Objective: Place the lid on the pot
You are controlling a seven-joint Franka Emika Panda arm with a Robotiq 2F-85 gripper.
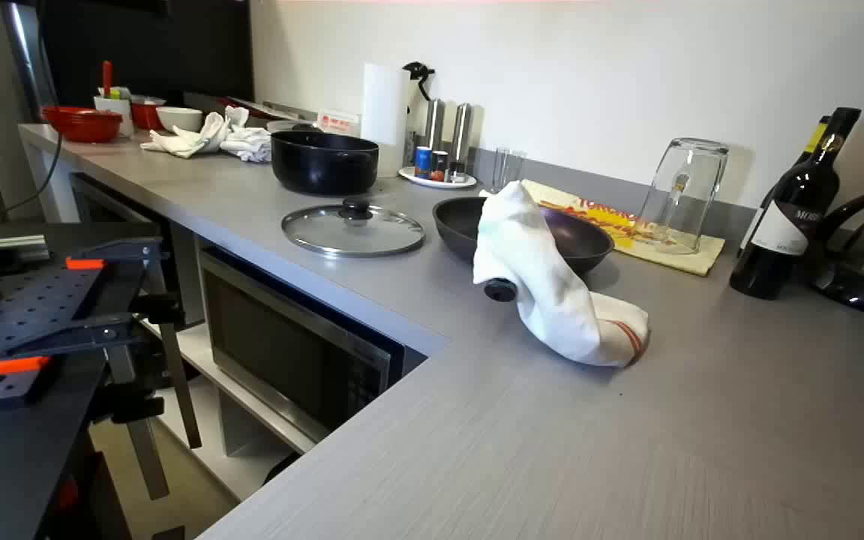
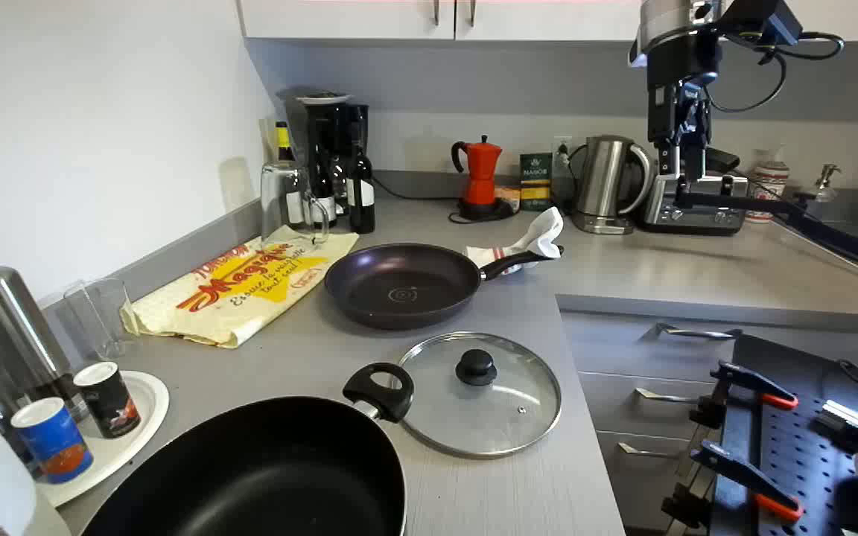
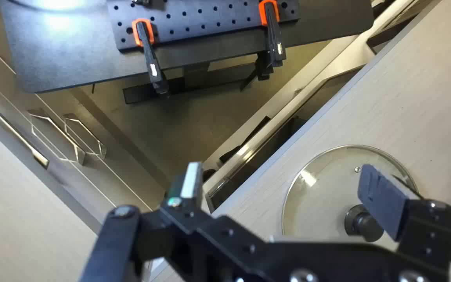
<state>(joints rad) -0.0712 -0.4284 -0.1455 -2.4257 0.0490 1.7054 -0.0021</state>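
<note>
- The black pot (image 2: 258,469) is nearest in an exterior view. It sits on the counter (image 2: 474,491). Its top is open and we can see inside, so the last part, covering it, is not done.
- Just past the pot is the lid (image 2: 474,406). It lies flat on the counter, close to the front edge, with its knob (image 2: 477,368) up. The pot's handle (image 2: 380,391) comes close to the lid's rim; I can't tell if they touch. Nobody is holding the lid, so I think the job is only at the start.
- Next comes the frying pan (image 2: 403,286), near the inside corner of the counter. A towel (image 2: 542,232) lies by the pan handle (image 2: 511,263).
- Farther off, the gripper (image 3: 284,188) hangs up in the air. In the wrist view its fingers (image 3: 382,203) are spread wide with nothing between them. The lid is down below, partly hidden by a finger. What's left, I think: go over the lid, pinch the knob, lift, carry it to the pot, lower it and let go.
- Farthest are the kettle (image 2: 606,182) and the toaster (image 2: 708,219), by the back edge near the wall. They don't seem to be needed.
</note>
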